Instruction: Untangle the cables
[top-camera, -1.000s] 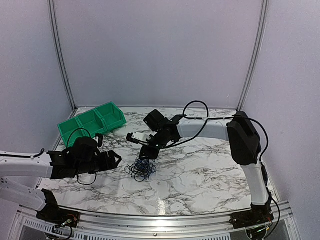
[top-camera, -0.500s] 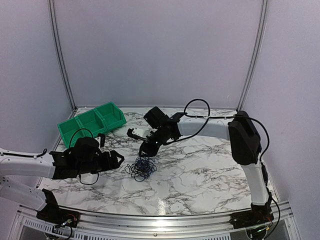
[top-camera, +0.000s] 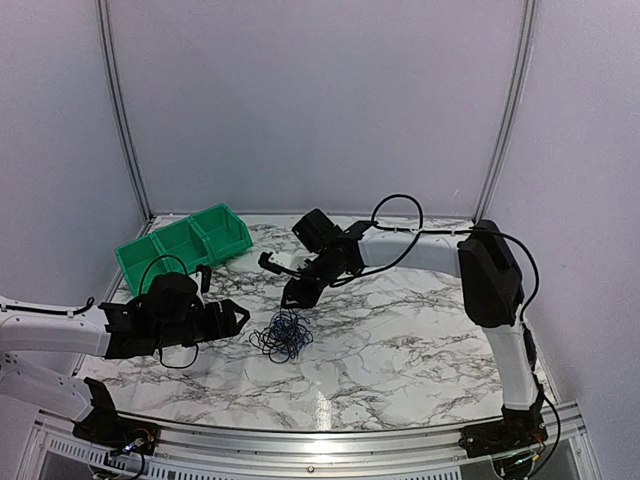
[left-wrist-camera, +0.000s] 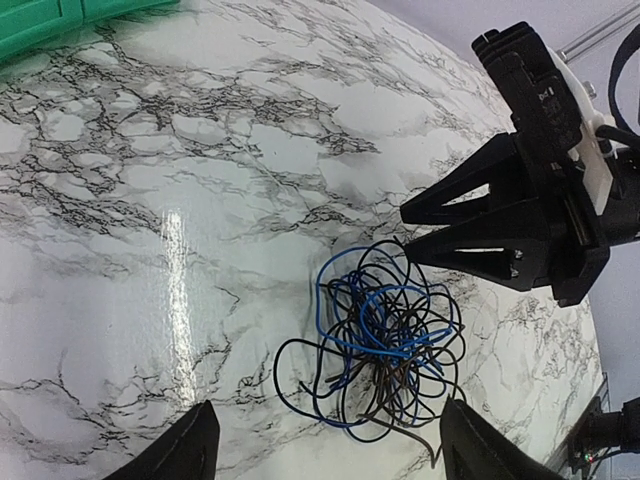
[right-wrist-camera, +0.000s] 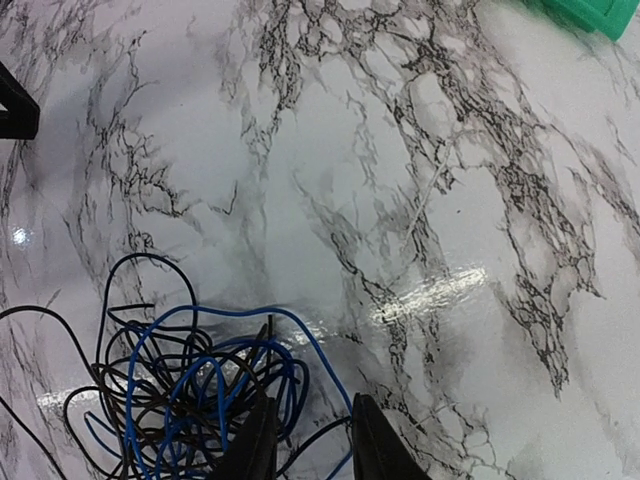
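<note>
The cables (top-camera: 283, 335) lie on the marble table as one small knot of thin black and blue wires, also seen in the left wrist view (left-wrist-camera: 385, 345) and the right wrist view (right-wrist-camera: 190, 390). My left gripper (top-camera: 232, 318) sits low to the knot's left, wide open. The knot lies just ahead of its fingertips (left-wrist-camera: 190, 445). My right gripper (top-camera: 298, 293) hovers over the knot's far edge, pointing down. Its fingers (right-wrist-camera: 255, 440) stand a narrow gap apart, with a blue and a black strand running under that gap. Neither gripper holds anything.
Green bins (top-camera: 185, 245) stand in a row at the back left of the marble table (top-camera: 400, 340). The right arm's thick black cable (top-camera: 395, 205) arches above its forearm. White walls close in the back and sides.
The right wrist has turned and lifted slightly. The left gripper has crept a little right towards the knot. The knot itself has not moved.
</note>
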